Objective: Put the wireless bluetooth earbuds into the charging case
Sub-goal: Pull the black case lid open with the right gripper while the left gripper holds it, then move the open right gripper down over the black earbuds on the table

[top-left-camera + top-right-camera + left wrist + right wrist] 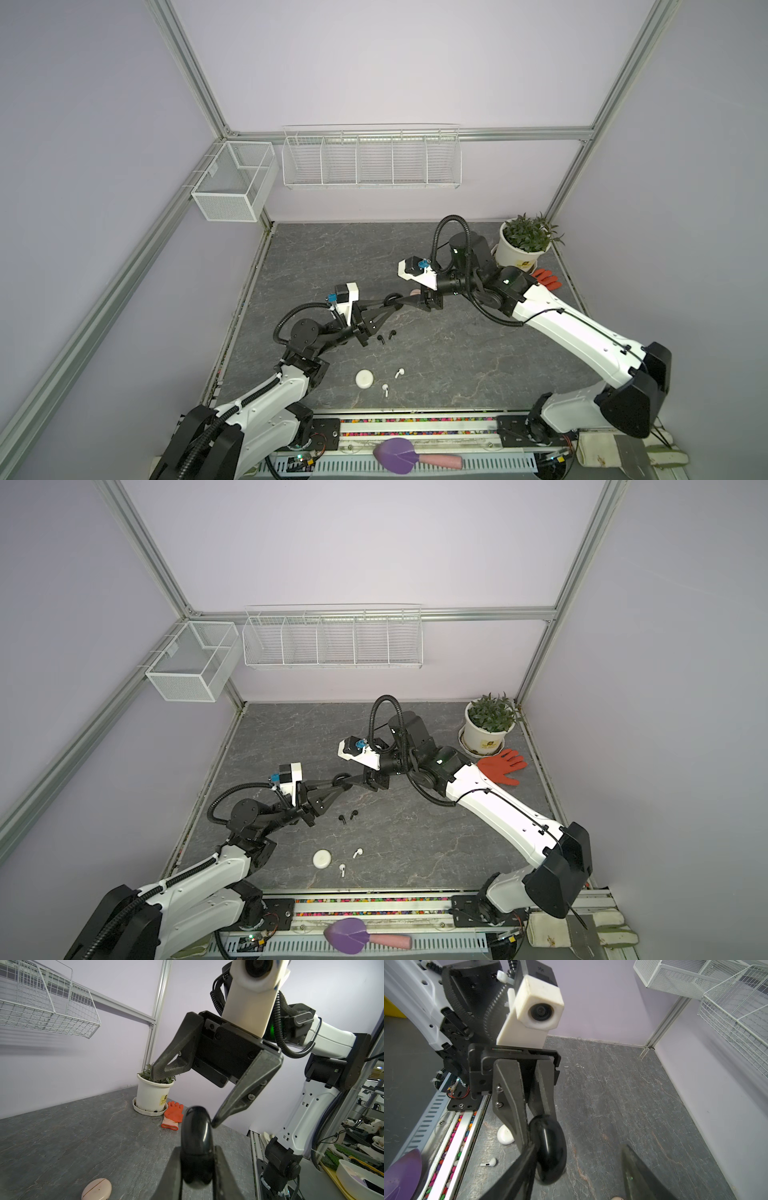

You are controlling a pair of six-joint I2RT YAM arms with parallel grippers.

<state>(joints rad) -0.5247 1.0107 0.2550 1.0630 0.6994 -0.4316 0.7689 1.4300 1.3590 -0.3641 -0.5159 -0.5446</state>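
Top views are filled by the grey marble-patterned tabletop (pixel 457 374), above whose middle both grippers are seen to meet. The left gripper (pixel 390 306) is clamped tight on the glossy black oval charging case (pixel 196 1136), which is held clear of the table and stood on edge, apparently so that its seam is offered to the other gripper. The right gripper (pixel 184 1098) is spread wide about the case's upper end. One fingertip (pixel 216 1121) is set at the case's rim, touching or nearly so, and the other is kept well apart. Prying the lid open is judged to be the step in hand. The round white charging case (pixel 365 379) and the pale pink oval charging case (pixel 96 1188) are seen lying on the table. The two black stemmed earbuds (pixel 380 338) are found on the table just beside the left gripper, and the two white stemmed earbuds (pixel 400 372) near the white case. None is yet inserted, and pink earbuds cannot be made out
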